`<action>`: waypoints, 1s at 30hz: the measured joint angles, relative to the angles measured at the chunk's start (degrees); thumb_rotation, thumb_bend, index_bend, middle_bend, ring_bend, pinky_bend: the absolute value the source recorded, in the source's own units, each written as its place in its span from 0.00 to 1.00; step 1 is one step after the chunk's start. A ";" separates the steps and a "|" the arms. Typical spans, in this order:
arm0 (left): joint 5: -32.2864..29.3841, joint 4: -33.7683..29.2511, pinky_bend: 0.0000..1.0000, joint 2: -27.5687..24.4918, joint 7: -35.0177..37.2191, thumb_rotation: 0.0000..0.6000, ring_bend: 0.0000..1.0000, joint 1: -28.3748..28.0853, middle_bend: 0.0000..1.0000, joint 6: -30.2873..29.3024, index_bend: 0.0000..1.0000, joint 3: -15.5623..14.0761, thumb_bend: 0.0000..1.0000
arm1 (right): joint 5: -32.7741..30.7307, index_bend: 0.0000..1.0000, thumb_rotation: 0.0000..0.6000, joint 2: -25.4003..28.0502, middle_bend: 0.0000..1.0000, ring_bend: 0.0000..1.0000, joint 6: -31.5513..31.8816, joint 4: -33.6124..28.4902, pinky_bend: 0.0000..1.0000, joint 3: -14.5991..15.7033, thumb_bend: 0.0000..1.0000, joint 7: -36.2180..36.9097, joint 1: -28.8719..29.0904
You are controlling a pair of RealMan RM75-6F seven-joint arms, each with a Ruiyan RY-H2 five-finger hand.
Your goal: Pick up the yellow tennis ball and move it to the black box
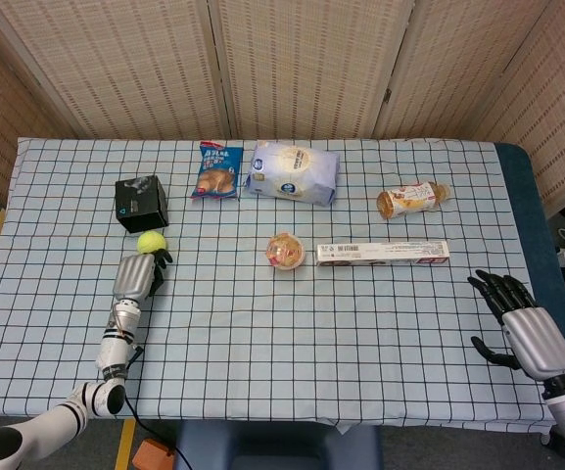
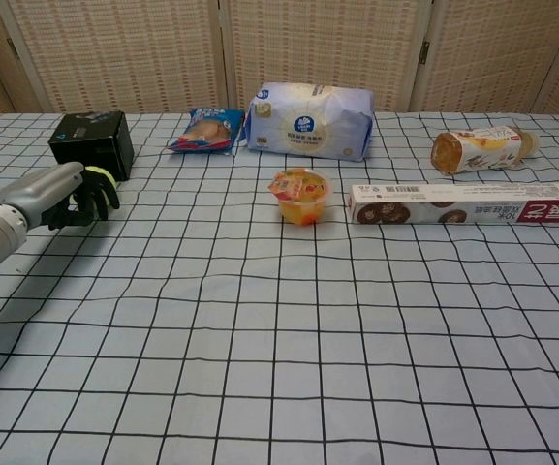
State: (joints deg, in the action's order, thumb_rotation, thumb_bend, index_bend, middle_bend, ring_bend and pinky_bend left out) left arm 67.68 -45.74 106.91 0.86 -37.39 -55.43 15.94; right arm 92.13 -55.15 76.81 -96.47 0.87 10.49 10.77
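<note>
The yellow tennis ball (image 1: 151, 242) sits at the tips of my left hand (image 1: 137, 275), whose dark fingers curl around it. In the chest view only a sliver of the ball (image 2: 101, 176) shows behind the fingers of that hand (image 2: 58, 195). The black box (image 1: 141, 203) stands just beyond the ball, a short gap away, and appears at the far left in the chest view (image 2: 92, 142). My right hand (image 1: 519, 315) hovers at the table's right edge with its fingers spread, holding nothing.
Along the back lie a blue snack bag (image 1: 219, 171) and a pale lilac pack of wipes or tissues. A fruit cup (image 1: 287, 251), a long baking-paper box (image 1: 383, 254) and a lying bottle (image 1: 412, 199) occupy the middle and right.
</note>
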 measured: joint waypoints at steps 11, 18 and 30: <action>0.27 2.02 0.68 0.27 -0.86 1.00 0.41 -1.17 0.41 1.39 0.36 -0.28 1.00 | -0.18 0.04 1.00 -0.06 0.00 0.00 -0.27 0.01 0.00 0.00 0.26 -0.12 0.08; -0.24 2.07 0.65 -0.20 -2.00 1.00 0.39 -2.04 0.38 3.31 0.34 -0.46 1.00 | -0.30 0.04 1.00 -0.09 0.00 0.00 -0.38 0.03 0.00 -0.03 0.26 -0.21 0.12; 0.88 3.59 0.65 0.22 -1.70 1.00 0.39 -3.08 0.37 2.48 0.30 -0.66 0.99 | -0.63 0.04 1.00 -0.16 0.00 0.00 -0.88 0.06 0.00 -0.04 0.26 -0.40 0.28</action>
State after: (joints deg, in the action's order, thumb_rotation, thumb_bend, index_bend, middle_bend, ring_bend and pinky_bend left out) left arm 68.55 -42.15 107.13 -0.84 -40.47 -52.94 15.28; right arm 91.50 -55.30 75.93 -96.41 0.83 10.09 11.05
